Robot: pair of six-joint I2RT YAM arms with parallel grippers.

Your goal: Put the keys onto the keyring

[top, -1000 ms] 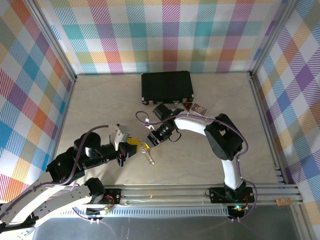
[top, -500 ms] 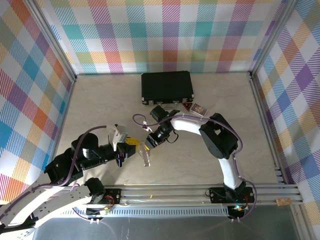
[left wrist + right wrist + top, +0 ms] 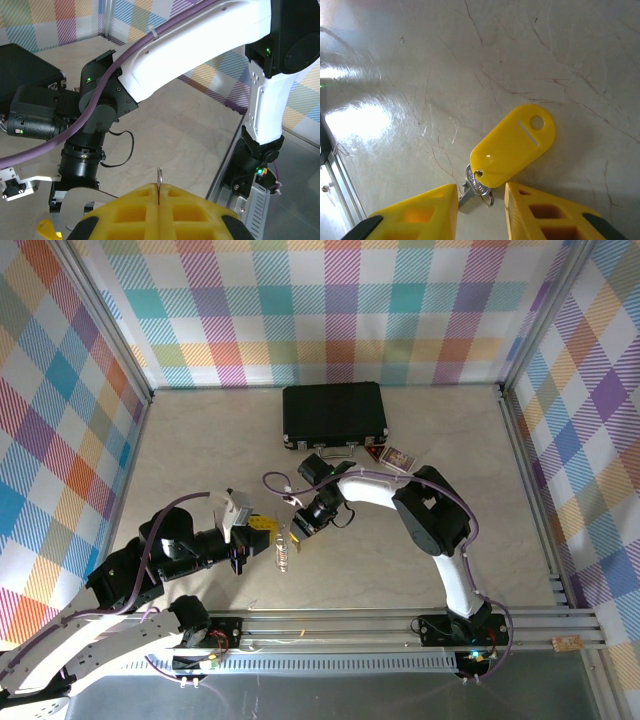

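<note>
A silver key (image 3: 472, 182) lies flat on the table, joined by a small ring to a yellow plastic tag (image 3: 512, 145). My right gripper (image 3: 481, 200) hangs low over it, open, with one yellow finger on each side of the key's head. The key's blade runs under the left finger. The keyring (image 3: 159, 176) pokes up as a thin metal loop from my left gripper (image 3: 159, 192), which is shut on it. From above, the left gripper (image 3: 262, 530) and the right gripper (image 3: 297, 536) nearly meet, with a small silvery piece (image 3: 283, 552) just below them.
A black case (image 3: 334, 413) sits at the back of the table, with a small card box (image 3: 397, 457) by its right corner. The right arm (image 3: 190, 45) arches across the left wrist view. An aluminium rail (image 3: 400, 625) borders the near edge.
The right gripper has come down a little, and its fingers have narrowed. The silvery piece has shifted left. The left gripper stays shut.
</note>
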